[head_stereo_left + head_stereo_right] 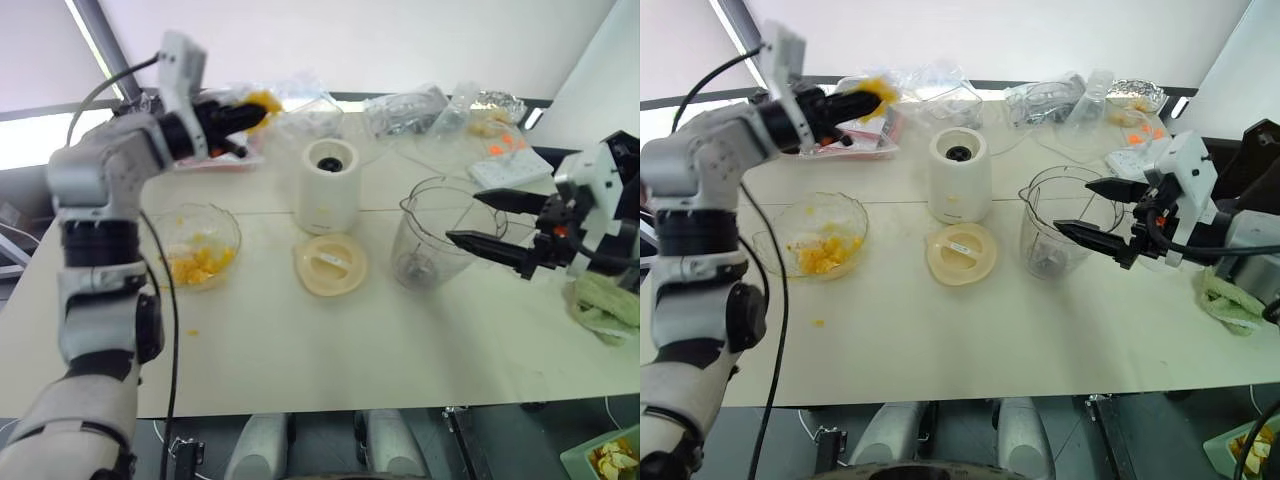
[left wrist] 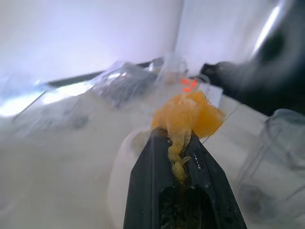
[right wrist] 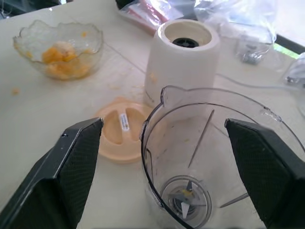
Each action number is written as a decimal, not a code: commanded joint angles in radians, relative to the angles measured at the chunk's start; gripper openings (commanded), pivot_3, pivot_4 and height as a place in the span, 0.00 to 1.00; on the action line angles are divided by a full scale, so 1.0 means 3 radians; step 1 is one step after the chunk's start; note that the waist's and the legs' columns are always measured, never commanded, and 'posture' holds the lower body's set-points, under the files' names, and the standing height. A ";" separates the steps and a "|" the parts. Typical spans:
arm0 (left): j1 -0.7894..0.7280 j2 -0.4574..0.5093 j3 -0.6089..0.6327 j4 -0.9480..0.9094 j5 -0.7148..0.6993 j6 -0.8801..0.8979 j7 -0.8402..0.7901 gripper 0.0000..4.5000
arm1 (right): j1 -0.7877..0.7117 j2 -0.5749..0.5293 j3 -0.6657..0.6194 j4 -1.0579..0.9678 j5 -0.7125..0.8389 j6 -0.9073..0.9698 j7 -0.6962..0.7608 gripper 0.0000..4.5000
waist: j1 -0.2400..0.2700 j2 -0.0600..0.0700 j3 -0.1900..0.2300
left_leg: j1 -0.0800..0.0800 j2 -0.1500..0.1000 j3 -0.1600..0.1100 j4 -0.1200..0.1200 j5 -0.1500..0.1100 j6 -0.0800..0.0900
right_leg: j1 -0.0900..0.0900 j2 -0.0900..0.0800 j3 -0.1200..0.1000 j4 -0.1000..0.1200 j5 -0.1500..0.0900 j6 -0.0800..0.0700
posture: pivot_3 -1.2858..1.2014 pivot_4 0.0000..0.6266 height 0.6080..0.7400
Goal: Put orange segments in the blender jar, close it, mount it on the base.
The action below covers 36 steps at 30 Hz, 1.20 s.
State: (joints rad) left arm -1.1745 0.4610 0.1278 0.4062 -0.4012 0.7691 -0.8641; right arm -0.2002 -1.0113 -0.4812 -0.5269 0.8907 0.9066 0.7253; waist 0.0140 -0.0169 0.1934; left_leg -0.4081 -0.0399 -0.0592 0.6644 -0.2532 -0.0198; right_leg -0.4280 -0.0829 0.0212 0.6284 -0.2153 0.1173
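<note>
place: a lab or test room set up as a kitchen bench | evidence: plain cream table against bare white walls | behind the base: clear plastic bags | right of the base: white power strip | near edge of the table: cables on the floor

You see the blender jar cut by the picture edge and blurred in the left wrist view, and the base is perhaps the pale shape behind the fingers.
</note>
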 commanded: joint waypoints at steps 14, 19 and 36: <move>-0.1357 -0.1516 -0.0455 0.2509 0.0526 -0.1789 -0.0999 0.01 | 0.1524 0.0631 -0.1732 -0.1390 0.0791 0.0172 -0.1022 0.96 | -0.0012 -0.0005 0.0003 | -0.0001 0.0002 0.0004 0.0001 -0.0003 0.0004 | 0.0002 0.0005 0.0002 -0.0006 -0.0001 0.0001 | 0.52 0.24 1.00; -0.1333 -0.1781 -0.0526 0.2724 0.0715 -0.1991 -0.1114 0.01 | 0.2005 0.0783 -0.2024 -0.1662 0.1072 -0.0014 -0.1324 0.96 | 0.0002 -0.0007 0.0004 | -0.0002 0.0002 0.0003 0.0001 -0.0003 0.0005 | 0.0002 0.0005 0.0003 -0.0007 -0.0002 0.0002 | 0.52 0.24 1.00; -0.1273 -0.1736 -0.0531 0.2881 0.1066 -0.2138 -0.1212 0.99 | 0.2788 0.0550 -0.1901 -0.1693 0.1353 -0.0859 -0.1829 0.96 | -0.0001 -0.0008 0.0005 | -0.0003 0.0007 0.0005 0.0001 -0.0007 0.0012 | 0.0012 0.0005 0.0003 -0.0032 -0.0002 0.0001 | 0.52 0.24 1.00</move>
State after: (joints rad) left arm -1.5425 -0.0670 -0.0427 1.2849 -0.0931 0.1291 -1.2356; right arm 0.6491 -0.8198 -1.0557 -1.0315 1.2990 0.6739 0.1842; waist 0.0138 -0.0193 0.1949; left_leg -0.4090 -0.0377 -0.0580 0.6647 -0.2553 -0.0159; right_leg -0.4245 -0.0812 0.0221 0.6188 -0.2160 0.1175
